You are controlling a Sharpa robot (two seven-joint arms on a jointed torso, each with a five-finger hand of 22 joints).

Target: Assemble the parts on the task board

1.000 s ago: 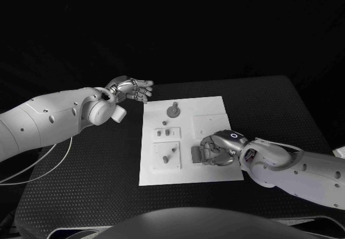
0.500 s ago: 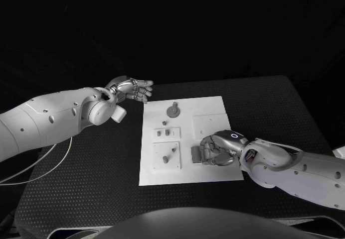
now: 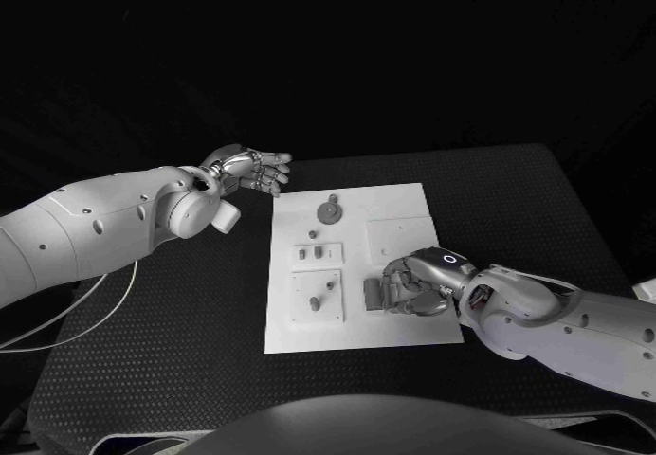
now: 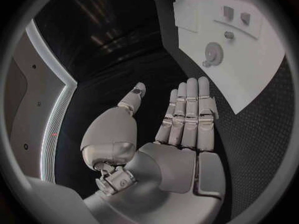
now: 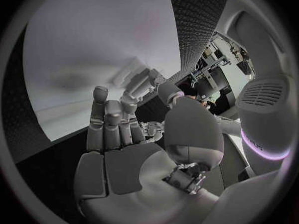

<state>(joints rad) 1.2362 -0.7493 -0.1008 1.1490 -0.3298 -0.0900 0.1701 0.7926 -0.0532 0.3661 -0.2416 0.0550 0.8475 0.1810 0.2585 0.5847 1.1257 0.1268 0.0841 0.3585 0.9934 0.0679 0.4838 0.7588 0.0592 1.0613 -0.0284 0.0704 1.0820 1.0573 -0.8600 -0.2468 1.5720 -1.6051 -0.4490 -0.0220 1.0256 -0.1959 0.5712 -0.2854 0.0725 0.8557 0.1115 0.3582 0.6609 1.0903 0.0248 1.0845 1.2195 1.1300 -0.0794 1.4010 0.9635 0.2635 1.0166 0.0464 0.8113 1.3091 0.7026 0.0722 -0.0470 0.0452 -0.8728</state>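
In the head view the board (image 3: 349, 265) lies mid-bench (image 3: 519, 204). The left hand (image 3: 250, 169) hangs above the bench just off the board's far left corner, holding nothing; a round part (image 3: 328, 209) lies on the board a little way from its fingertips. The right hand (image 3: 414, 282) hovers over the board's near right area, fingers curled down beside a dark part (image 3: 372, 293); whether they pinch it I cannot tell. Small parts (image 3: 318, 252) stand in plates ahead of those fingers. In the left wrist view the left hand's fingers (image 4: 190, 114) lie straight and pressed together, thumb apart, the board beyond their tips. In the right wrist view the right hand's fingers (image 5: 115, 122) bend toward the board's white surface, just over its edge.
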